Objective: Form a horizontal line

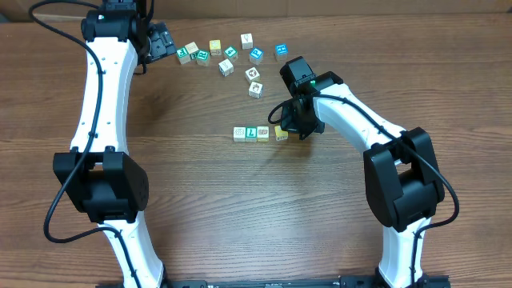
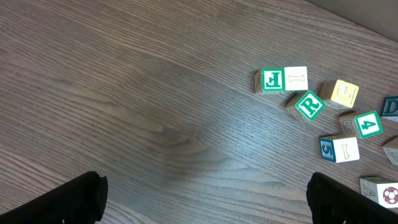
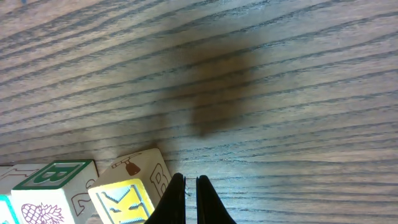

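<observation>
Right pincer [image 3: 189, 184] clenched empty beside the horizontal line [image 1: 260, 133]; left pincer [image 2: 205, 199] gapes wide

**Yellow Cube Glowing Beside Black Claw**

The right claw [image 3: 189, 182] is showing black against a brown, dark-grained table [image 3: 280, 93]. Just left of it, the yellow cube [image 3: 121, 204] is showing a yellow K face and a brown bell on white. Beyond, the green cube [image 3: 53, 176] is displaying a green B and purple pineapple. The horizontal line [image 1: 258, 133] is running white, teal, tan, yellow toward the claw.
</observation>
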`<control>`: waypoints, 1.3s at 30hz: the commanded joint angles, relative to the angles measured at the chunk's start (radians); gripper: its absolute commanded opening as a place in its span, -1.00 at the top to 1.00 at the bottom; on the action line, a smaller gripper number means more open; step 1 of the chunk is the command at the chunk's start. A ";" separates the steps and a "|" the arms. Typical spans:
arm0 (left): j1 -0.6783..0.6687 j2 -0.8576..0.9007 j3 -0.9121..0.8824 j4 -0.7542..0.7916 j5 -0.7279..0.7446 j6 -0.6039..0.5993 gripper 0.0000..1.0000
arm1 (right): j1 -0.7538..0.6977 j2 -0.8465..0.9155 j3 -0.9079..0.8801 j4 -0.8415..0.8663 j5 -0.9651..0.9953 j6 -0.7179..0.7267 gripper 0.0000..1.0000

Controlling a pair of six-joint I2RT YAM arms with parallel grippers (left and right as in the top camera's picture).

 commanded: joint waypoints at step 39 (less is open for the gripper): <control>0.000 -0.004 0.013 0.001 -0.003 0.011 -1.00 | 0.044 0.035 -0.006 0.037 0.014 -0.127 0.93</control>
